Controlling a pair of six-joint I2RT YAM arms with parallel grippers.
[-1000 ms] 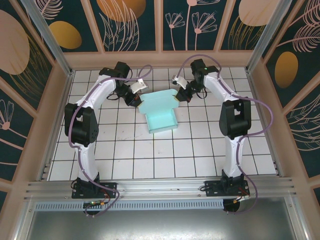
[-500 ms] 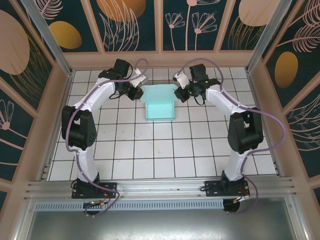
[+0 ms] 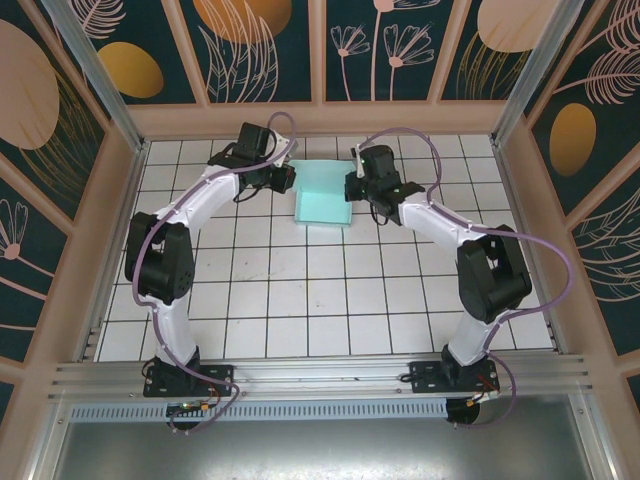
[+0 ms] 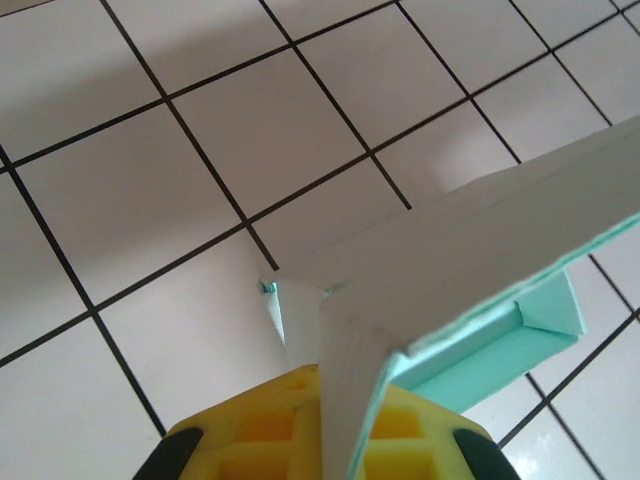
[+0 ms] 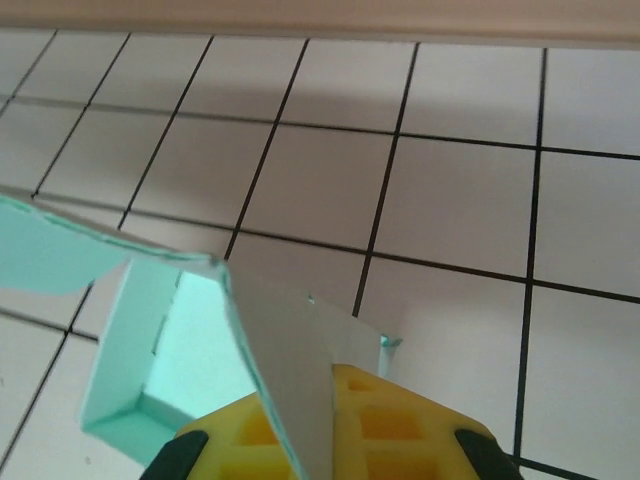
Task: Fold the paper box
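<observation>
1. The paper box (image 3: pixel 322 196) sits on the tiled table (image 3: pixel 300 300) at the far middle. It is close to the back wall (image 3: pixel 320 120), and I have one claw against each of its sides.
2. My left claw (image 3: pixel 284 178) is clenched on the box's left flap (image 4: pixel 470 235). From my left wrist I see the thin card run straight down between my yellow pads (image 4: pixel 250 435).
3. My right claw (image 3: pixel 356 186) is clamped the same way on the right flap (image 5: pixel 285 365). The card is pinched between the pads there, and the mint inside of the box opens just to the left of it.
4. I judge the step in hand to be raising the two side flaps and turning them inward. Both flaps are lifted off the tiles and stand behind the open box floor, but the box is not yet closed up.
5. The next move calls for swinging both flaps in evenly along their creases, at the same pace. If one side leads, I expect the light box to skid or twist. The card is thin, so a hard pull could buckle or tear it.
6. Around the box there are only bare tiles. What crowds me is the wall just behind the box and my own two wrists, which are near each other across it. I have little room to turn inward without bumping one against the other.
</observation>
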